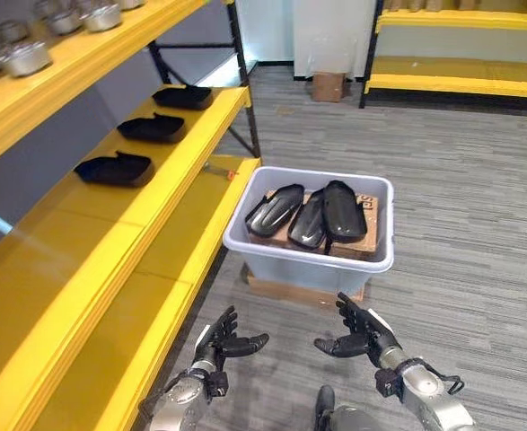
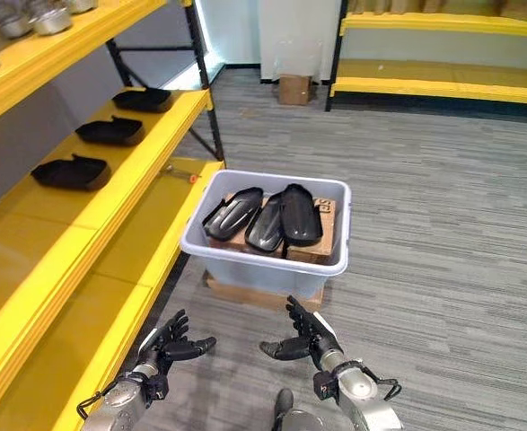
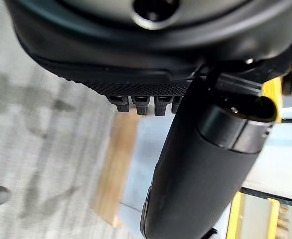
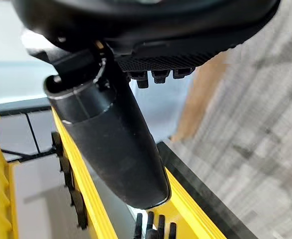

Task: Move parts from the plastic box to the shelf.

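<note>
The left hand (image 1: 224,342) hangs low over the grey floor (image 1: 461,224), just short of the plastic box (image 1: 312,256) and toward its shelf-side corner, fingers spread loose and holding nothing. The right hand (image 1: 364,334) hangs level with it, near the box's front wall below its other corner, equally relaxed and empty; the two thumbs point at each other across a gap.

To the left of the box runs the yellow shelf (image 1: 146,224), its lower board almost touching the box's side. Three black parts already lie on the middle board in a row: the nearest shelved part (image 1: 114,169), the middle shelved part (image 1: 152,127), and the farthest shelved part (image 1: 183,95). Higher up, metal pots (image 1: 25,56) stand on the top board.

Inside the box, three more black parts (image 1: 308,215) lean side by side on a cardboard piece (image 1: 362,235). The box itself rests on a flat wooden board (image 1: 285,289). Beyond the box stands a small cardboard carton (image 1: 328,85), and to its right a second yellow shelf (image 1: 461,81).
</note>
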